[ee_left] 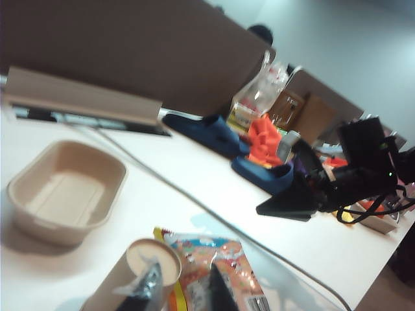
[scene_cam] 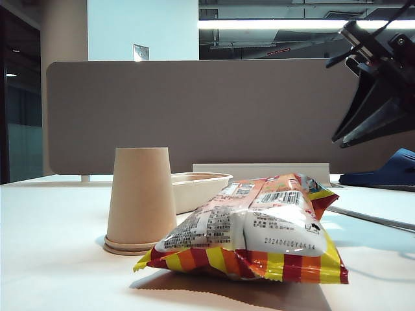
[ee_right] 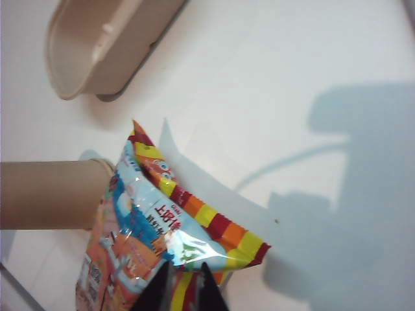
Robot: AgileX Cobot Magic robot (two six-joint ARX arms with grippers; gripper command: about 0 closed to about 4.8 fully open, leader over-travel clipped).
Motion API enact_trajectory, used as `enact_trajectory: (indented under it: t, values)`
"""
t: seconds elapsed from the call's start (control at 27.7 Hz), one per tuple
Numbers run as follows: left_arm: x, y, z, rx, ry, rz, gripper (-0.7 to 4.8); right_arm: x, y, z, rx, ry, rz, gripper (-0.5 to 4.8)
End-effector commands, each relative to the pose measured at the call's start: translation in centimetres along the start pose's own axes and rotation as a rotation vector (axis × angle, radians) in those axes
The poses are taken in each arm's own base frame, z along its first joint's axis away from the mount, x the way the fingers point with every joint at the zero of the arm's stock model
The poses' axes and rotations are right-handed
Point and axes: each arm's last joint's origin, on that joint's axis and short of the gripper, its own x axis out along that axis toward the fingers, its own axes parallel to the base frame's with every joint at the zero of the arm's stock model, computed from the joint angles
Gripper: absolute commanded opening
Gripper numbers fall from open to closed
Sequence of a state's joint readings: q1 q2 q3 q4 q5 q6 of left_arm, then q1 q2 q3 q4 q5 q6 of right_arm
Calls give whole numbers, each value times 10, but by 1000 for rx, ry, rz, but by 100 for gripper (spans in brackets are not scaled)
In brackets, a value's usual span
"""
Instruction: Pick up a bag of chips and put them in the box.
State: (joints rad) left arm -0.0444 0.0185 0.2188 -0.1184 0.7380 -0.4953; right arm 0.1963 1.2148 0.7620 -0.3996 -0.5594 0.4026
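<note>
The bag of chips lies flat on the white table, barcode side up, striped seams at its ends. It also shows as the bag in the left wrist view and the bag in the right wrist view. Behind it stands the shallow beige box, with nothing in it. My right gripper hangs high above the bag's right end, jaws nearly together and holding nothing. My left gripper is far above the bag. Its fingers are apart and hold nothing.
An upside-down paper cup stands touching the bag's left end, in front of the box. A grey partition closes the back. At the right lie a blue tray, a thin cable, and clutter with a bottle.
</note>
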Motion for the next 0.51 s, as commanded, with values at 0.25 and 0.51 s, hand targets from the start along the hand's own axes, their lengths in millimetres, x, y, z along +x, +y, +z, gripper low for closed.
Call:
enact_trajectory:
  t: [0.25,0.51]
  values:
    - [10,-25,60,3,102,-62,94,-1,4,0,-5,31,94,54]
    - [57,-19,118,-70,260,-151,94,-1,1,-6,-8,79,74,78]
